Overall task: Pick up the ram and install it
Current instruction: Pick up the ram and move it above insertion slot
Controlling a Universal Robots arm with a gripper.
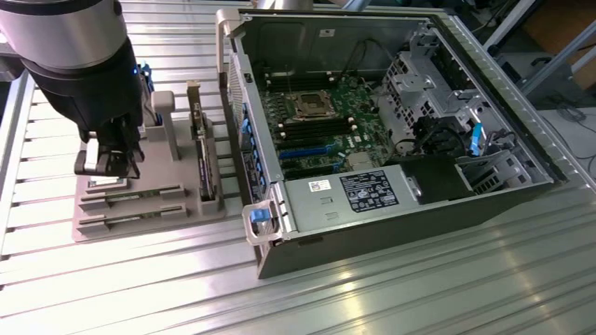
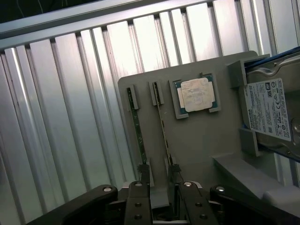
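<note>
Two ram sticks stand on edge in slots of the grey holder tray [image 1: 149, 227]: one [image 1: 130, 197] and a second [image 1: 130, 218] beside it. The wrist view shows them as thin green strips, one [image 2: 137, 131] and the other [image 2: 163, 133]. My gripper [image 1: 107, 164] hangs open just above the tray. In the wrist view the gripper [image 2: 163, 194] has one finger in line with the near end of each strip, with a gap to it. Nothing is held. The open computer case [image 1: 391, 209] lies to the exterior view's right, with its motherboard [image 1: 322, 132] exposed.
The tray also carries a square silver processor [image 2: 195, 95], a hard drive [image 2: 272, 112] and an upright expansion card [image 1: 200, 153]. The case's wall [image 1: 237, 118] rises close beside the tray. The ribbed metal table [image 1: 419, 293] spreads around both.
</note>
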